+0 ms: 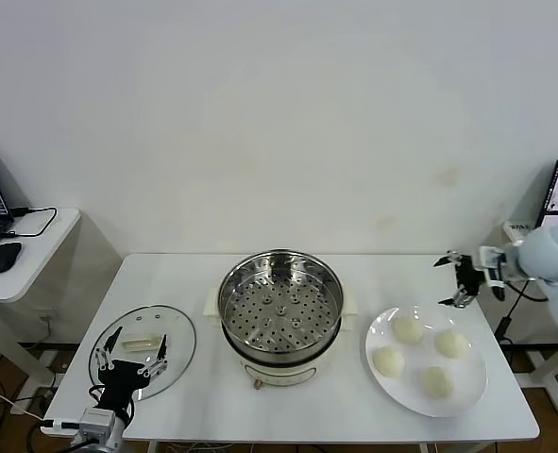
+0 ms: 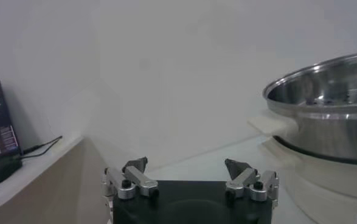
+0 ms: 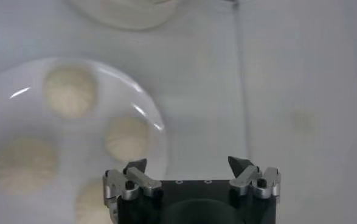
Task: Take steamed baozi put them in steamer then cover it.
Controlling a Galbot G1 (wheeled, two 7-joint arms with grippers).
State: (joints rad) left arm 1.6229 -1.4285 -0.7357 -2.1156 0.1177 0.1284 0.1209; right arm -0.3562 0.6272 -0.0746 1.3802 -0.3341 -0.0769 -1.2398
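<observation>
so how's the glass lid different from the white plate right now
The glass lid is clear with a metal rim and a cream handle; the white plate is opaque and has no handle. The lid lies left of the steamer, under the open left hand; the plate lies right of it. The lid carries nothing, while the plate holds four baozi. Both are round and flat on the table.
</observation>
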